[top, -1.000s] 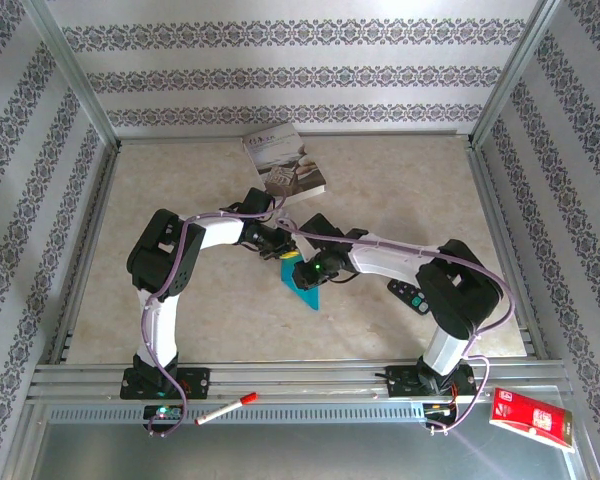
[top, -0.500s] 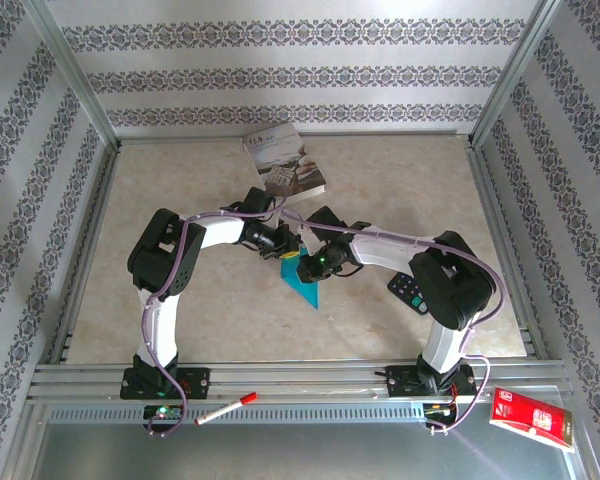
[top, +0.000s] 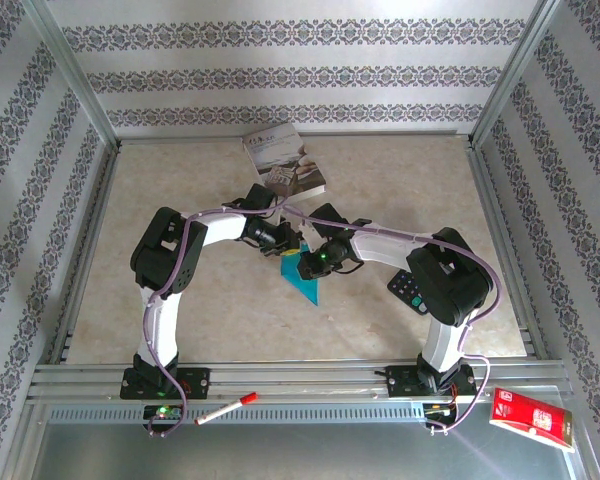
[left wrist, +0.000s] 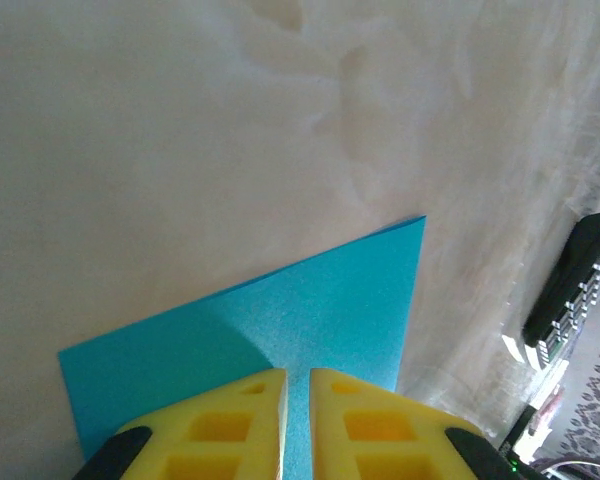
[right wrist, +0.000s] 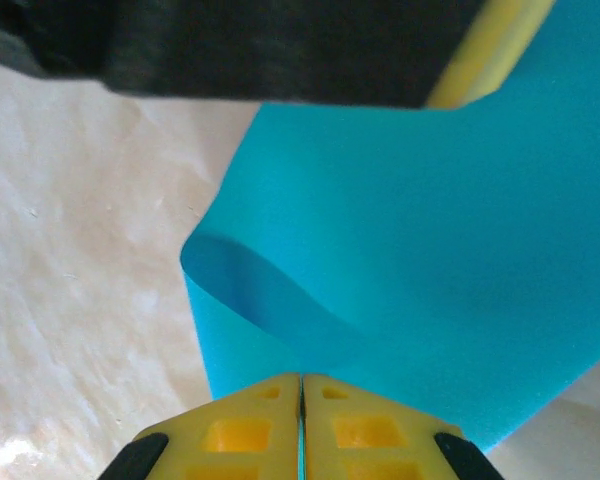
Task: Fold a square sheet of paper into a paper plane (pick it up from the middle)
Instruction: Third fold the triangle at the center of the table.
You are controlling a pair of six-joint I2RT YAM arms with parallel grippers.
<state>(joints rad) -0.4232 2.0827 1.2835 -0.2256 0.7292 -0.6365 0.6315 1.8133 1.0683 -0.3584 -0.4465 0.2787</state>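
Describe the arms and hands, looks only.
Left arm and right arm: white links, black joint housings, a lilac cable run along each. A green light glows near the right wrist. Left hand and right hand: blocky yellow fingers with rectangular cut-outs, black-edged.

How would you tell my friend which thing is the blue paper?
Find the middle of the beige table, where the left hand and right hand meet. The blue paper is pinched between them, plain teal, unlike the grey printed book behind it.
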